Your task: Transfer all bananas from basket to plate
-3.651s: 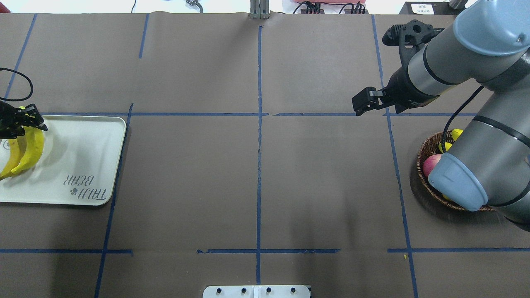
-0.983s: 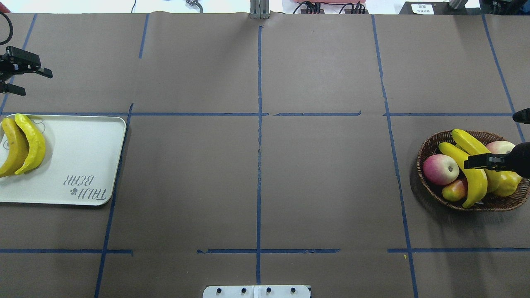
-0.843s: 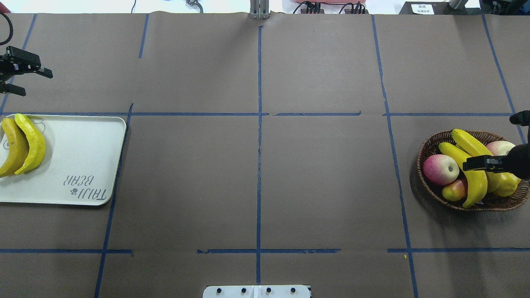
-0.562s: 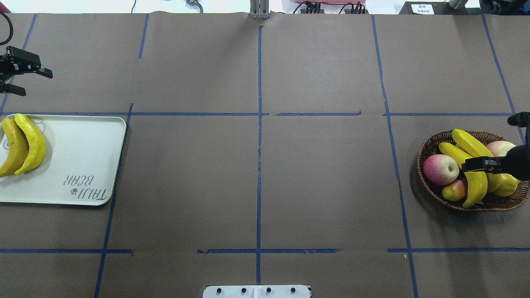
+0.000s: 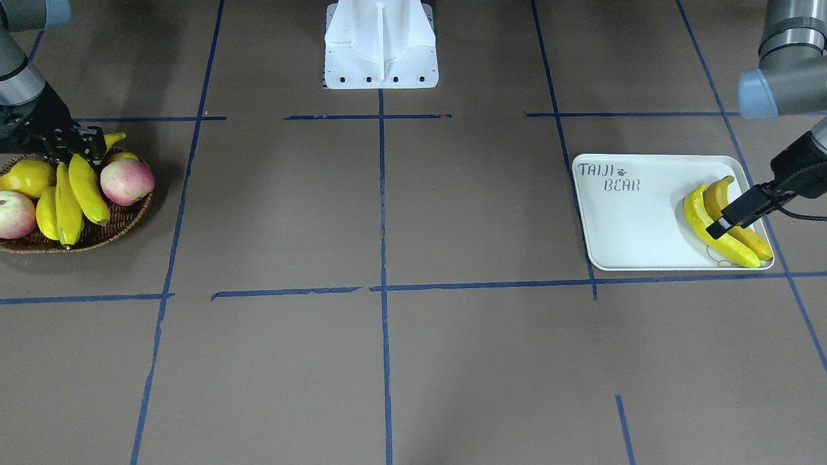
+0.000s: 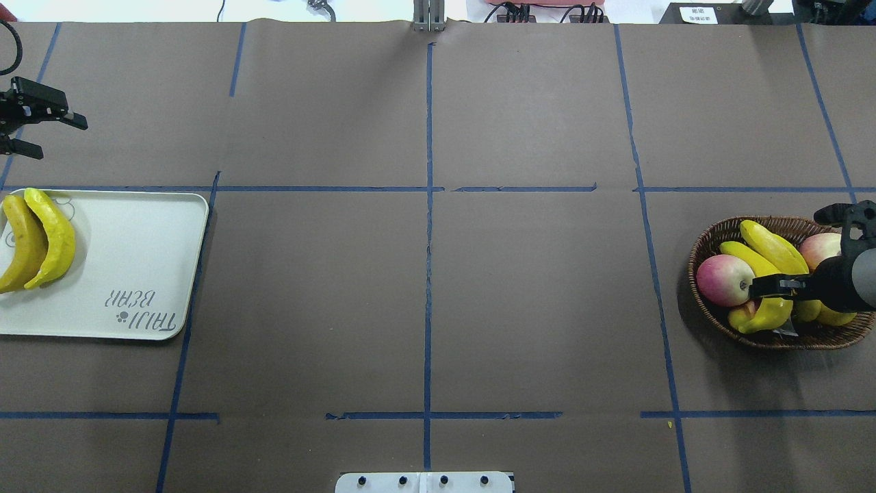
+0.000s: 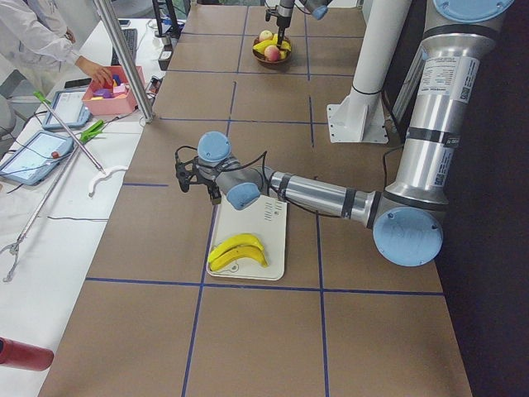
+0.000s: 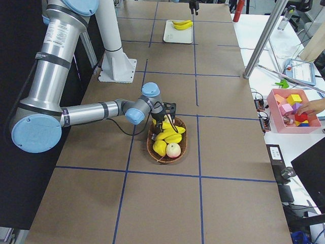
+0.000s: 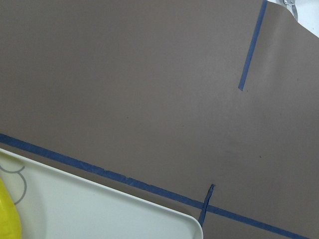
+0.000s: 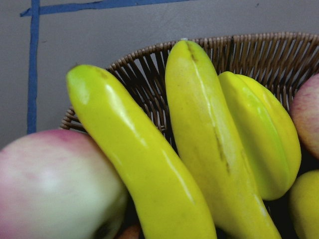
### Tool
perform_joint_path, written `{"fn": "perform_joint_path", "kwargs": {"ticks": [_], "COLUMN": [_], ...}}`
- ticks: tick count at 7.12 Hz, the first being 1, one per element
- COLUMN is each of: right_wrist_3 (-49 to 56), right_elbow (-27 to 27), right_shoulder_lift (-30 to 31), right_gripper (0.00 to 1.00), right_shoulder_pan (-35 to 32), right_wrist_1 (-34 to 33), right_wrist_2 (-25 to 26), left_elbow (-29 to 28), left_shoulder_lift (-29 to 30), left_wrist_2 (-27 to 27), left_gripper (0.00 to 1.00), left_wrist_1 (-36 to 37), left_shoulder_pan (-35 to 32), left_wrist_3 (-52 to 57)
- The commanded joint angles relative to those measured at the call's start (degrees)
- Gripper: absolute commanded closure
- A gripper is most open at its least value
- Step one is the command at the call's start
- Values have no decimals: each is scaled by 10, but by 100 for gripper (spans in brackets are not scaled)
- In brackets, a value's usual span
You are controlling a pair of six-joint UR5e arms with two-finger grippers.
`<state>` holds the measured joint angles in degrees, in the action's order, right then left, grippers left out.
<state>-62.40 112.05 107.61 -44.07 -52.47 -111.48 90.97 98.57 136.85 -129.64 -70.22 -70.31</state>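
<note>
Two yellow bananas [image 6: 749, 259] [image 6: 773, 246] lie among other fruit in the brown wicker basket [image 6: 692, 274] at the table's right end. My right gripper [image 6: 770, 286] is down in the basket, open, its fingers astride the middle of the banana beside the apple. That banana lies curved on its side. The right wrist view shows both bananas [image 10: 134, 164] [image 10: 209, 149] very close, with no fingers in sight. Two more bananas [image 6: 51, 236] [image 6: 20, 250] rest on the off-white plate [image 6: 137, 260] at the left end. My left gripper [image 6: 48, 135] hangs open and empty beyond the plate.
The basket also holds two apples [image 6: 718, 281] [image 6: 821, 250], a yellow pear [image 6: 831, 315] and a ridged starfruit [image 10: 261, 144]. The robot's white base [image 5: 381, 45] stands at the near middle edge. A person's hand [image 8: 307, 107] reaches into a pink bin beside the table.
The right gripper has sunk lower and far to the right into the basket. The banana under it has rolled onto its side, nudging the apple left. The left gripper has opened and risen away from the plate.
</note>
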Motion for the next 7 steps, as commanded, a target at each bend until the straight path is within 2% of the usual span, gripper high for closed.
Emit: {"fn": "perform_joint_path", "kwargs": {"ticks": [1, 4, 5, 7], "right_wrist_3": [7, 19, 56, 88], "right_elbow": [5, 39, 39, 39], "right_shoulder_lift": [0, 17, 23, 20], "right_gripper": [94, 99, 99, 99], "right_shoulder_pan": [-2, -22, -43, -99], "right_wrist_1": [1, -4, -4, -6], "right_wrist_2": [-1, -15, -22, -69], "left_elbow": [-2, -6, -6, -6], "left_shoulder_lift": [0, 4, 5, 5], "left_wrist_2": [0, -1, -1, -1], "left_gripper": [0, 0, 0, 0], "left_wrist_1": [0, 0, 0, 0], "left_shoulder_pan": [1, 2, 3, 6], "left_wrist_3": [0, 0, 0, -1]}}
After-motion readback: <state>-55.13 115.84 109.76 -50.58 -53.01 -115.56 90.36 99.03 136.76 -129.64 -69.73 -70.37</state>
